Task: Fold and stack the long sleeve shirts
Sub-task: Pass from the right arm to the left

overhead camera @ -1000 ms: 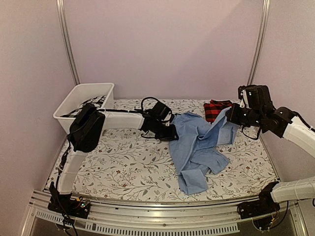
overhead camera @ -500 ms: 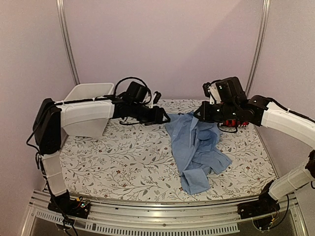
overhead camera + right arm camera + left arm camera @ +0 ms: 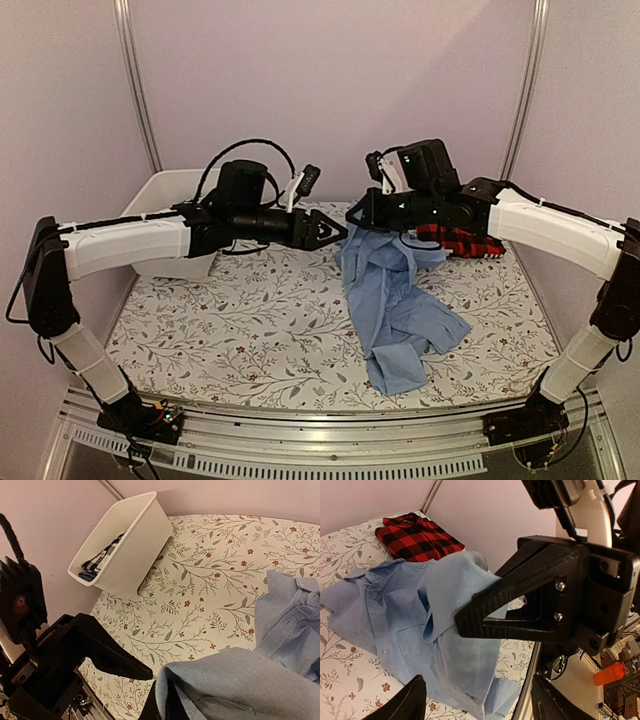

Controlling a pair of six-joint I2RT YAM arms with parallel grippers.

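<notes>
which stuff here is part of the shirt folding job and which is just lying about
Job: light blue shirt, held by the right tool; red-and-black plaid shirt.
Lying about: white bin with some cloth in it.

Bare tablecloth (image 3: 250, 320) lies open left of the blue shirt (image 3: 400, 300); the white bin (image 3: 135, 545) blocks the far-left corner.

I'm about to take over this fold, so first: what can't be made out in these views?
- White plastic bin: right wrist view, dark striped contents too small to identify; top view, left arm covers most of it.
- Red-and-black plaid cloth shirt: top view, right arm hides part.
- Right gripper: right wrist view, light blue cloth shirt hides its fingertips.
</notes>
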